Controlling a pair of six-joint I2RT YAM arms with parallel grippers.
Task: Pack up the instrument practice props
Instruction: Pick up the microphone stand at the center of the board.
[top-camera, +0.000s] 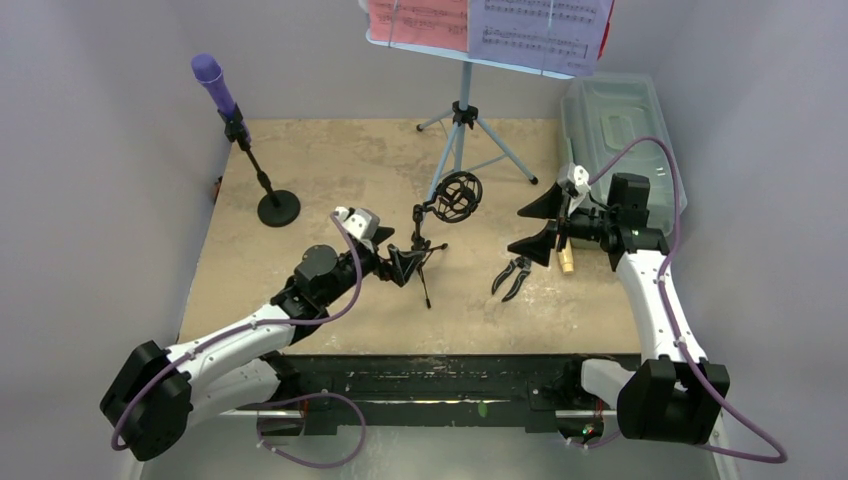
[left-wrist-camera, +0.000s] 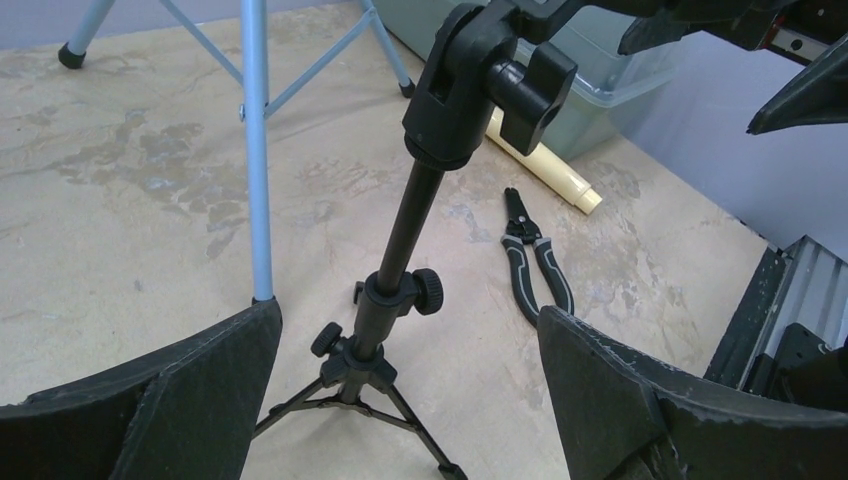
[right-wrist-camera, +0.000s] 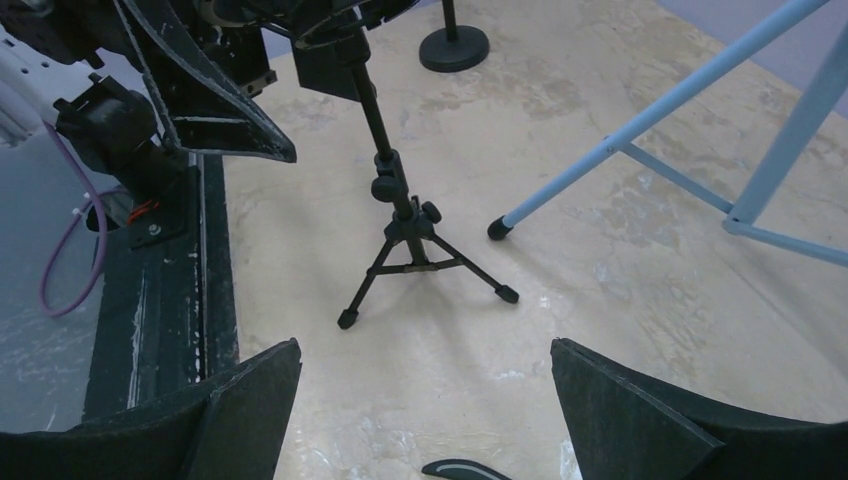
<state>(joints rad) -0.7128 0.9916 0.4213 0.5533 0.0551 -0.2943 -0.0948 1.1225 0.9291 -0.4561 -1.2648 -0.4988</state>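
The left gripper (left-wrist-camera: 410, 400) is spread wide and holds nothing; the tripod (left-wrist-camera: 400, 240) stands upright just ahead, lined up between its fingers (left-wrist-camera: 150, 400), I judge so that the stem can be clasped. The right gripper (right-wrist-camera: 425, 400) is also released and empty, hovering by the cream mic (top-camera: 566, 258), which lies on the table (top-camera: 330, 170) near the box (top-camera: 620, 120). The purple mic (top-camera: 212, 82) and the music desk (top-camera: 463, 90) stand at the back, not yet packed

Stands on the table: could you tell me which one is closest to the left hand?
The short black tripod with the ring mount, directly before the left hand; the round-base pole and light-blue music stand stand farther back.
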